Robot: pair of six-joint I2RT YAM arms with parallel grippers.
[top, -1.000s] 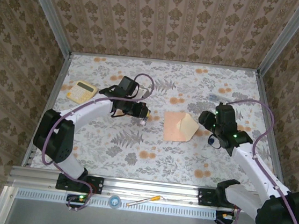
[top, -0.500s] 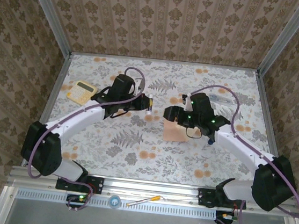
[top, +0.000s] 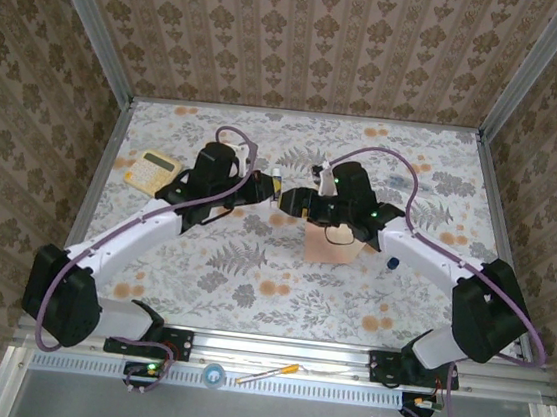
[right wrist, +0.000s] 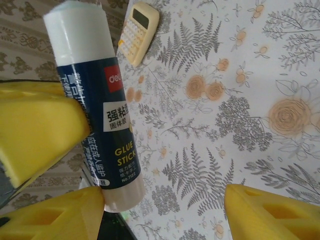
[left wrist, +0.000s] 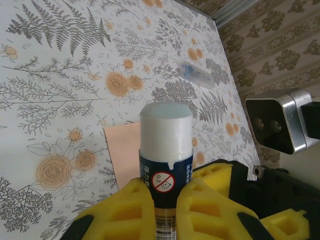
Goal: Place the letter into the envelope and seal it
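Salmon-pink paper of the envelope point(top: 329, 247) lay flat near the middle of the floral table point(top: 251, 276), partly under the right arm. Just above it in the top view, we saw the left gripper point(top: 267, 187) clamped on a glue stick point(left wrist: 166, 145), its white end poking out past the yellow pads point(left wrist: 130, 207). The right gripper point(right wrist: 165, 207) stood spread wide, one finger point(right wrist: 60, 215) just beside the stick, the other well apart. A calculator point(top: 152, 169) sat at the left.

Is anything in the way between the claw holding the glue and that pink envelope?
Yes. Seen from above, the open right gripper sits between the left gripper, shut on the glue stick, and the envelope, its wrist hanging over the envelope's far edge.
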